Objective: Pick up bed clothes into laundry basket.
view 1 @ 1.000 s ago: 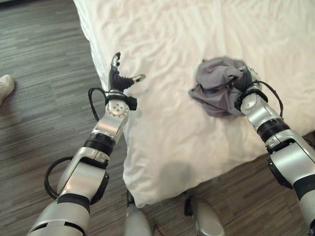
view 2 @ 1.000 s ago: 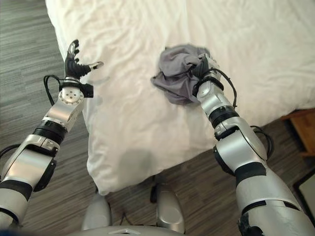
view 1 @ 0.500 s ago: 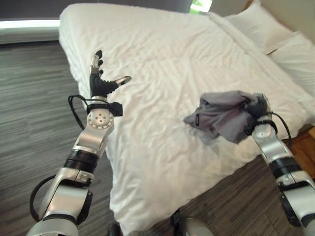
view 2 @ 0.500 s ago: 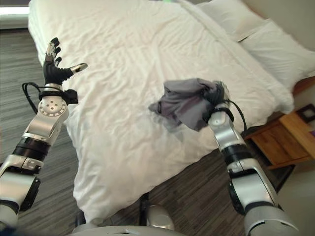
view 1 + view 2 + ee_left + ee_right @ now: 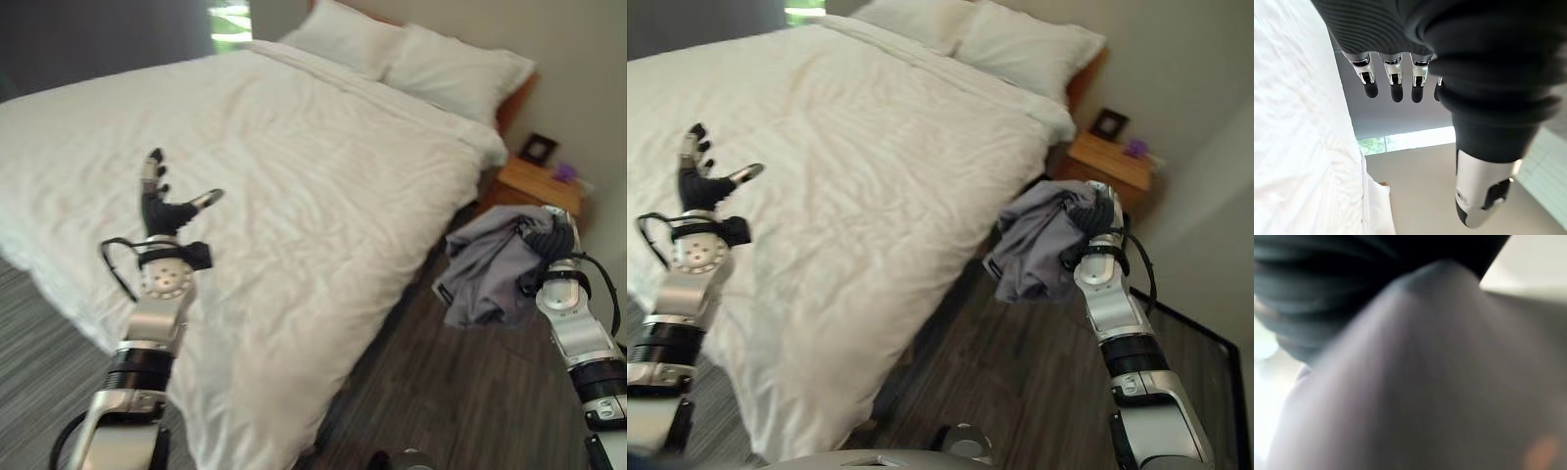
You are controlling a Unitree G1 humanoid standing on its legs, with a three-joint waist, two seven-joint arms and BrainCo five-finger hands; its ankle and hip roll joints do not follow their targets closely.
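I can't see my right hand's (image 5: 555,238) fingers; the grey garment (image 5: 490,264) bunches over them. Up close that cloth (image 5: 1440,382) is only a blur. The bed's (image 5: 323,176) left side runs past the edge.

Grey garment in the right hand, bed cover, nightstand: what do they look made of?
Grey garment: soft matte knit or jersey, judging by its limp folds as it hangs from the right hand.
Bed cover: white woven cloth, probably cotton; fine creases, no sheen.
Nightstand: looks like warm brown wood or veneer, smooth top.
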